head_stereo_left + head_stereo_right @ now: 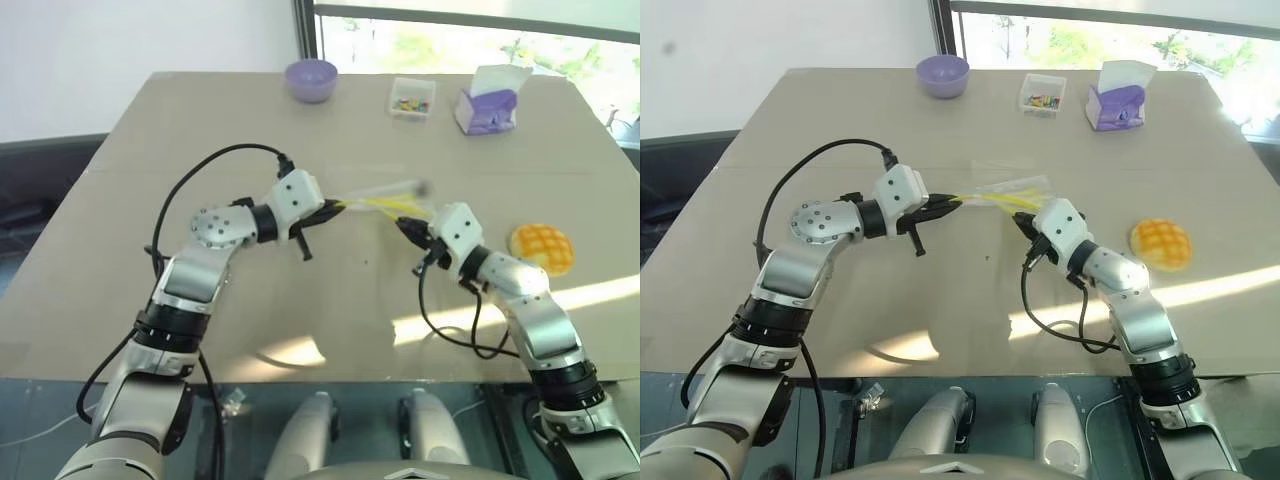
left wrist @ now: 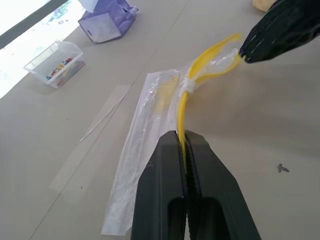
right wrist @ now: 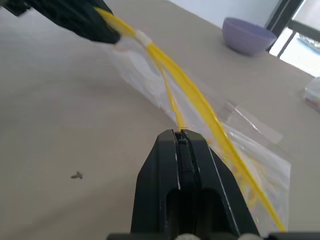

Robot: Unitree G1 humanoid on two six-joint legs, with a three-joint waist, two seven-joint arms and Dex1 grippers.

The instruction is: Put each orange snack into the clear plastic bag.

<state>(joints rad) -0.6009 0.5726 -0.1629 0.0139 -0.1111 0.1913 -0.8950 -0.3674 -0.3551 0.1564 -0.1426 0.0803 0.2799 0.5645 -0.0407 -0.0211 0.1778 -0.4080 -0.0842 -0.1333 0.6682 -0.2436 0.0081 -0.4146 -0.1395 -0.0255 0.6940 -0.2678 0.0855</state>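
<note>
Yellow is what catches the eye first — the seal strip of the clear plastic bag [image 2: 150,130], held above the beige table [image 1: 120,260] between the two arms. The left gripper [image 1: 335,208] has its black fingers pressed together on one end of that strip, and in the left wrist view the yellow band runs straight out from between the closed tips. The right gripper [image 1: 1021,224] is clamped on the strip too, near the other end, its fingers shut with the yellow edge pinched between them. The crinkly body of the bag trails away from the strip toward the far side of the table, part of it lying flat on the surface.

The orange snack [image 1: 541,248] — round, with its criss-cross top — sits on the table just beyond the right forearm, well apart from the bag and touched by nothing.

Along the far edge stand a purple bowl [image 1: 943,75], a small clear box [image 1: 1042,93] of coloured bits, and a purple-and-white tissue box [image 1: 1118,97], all well clear of the arms. A faint strip of clear tape [image 2: 90,150] lies flat on the table beside the bag.
</note>
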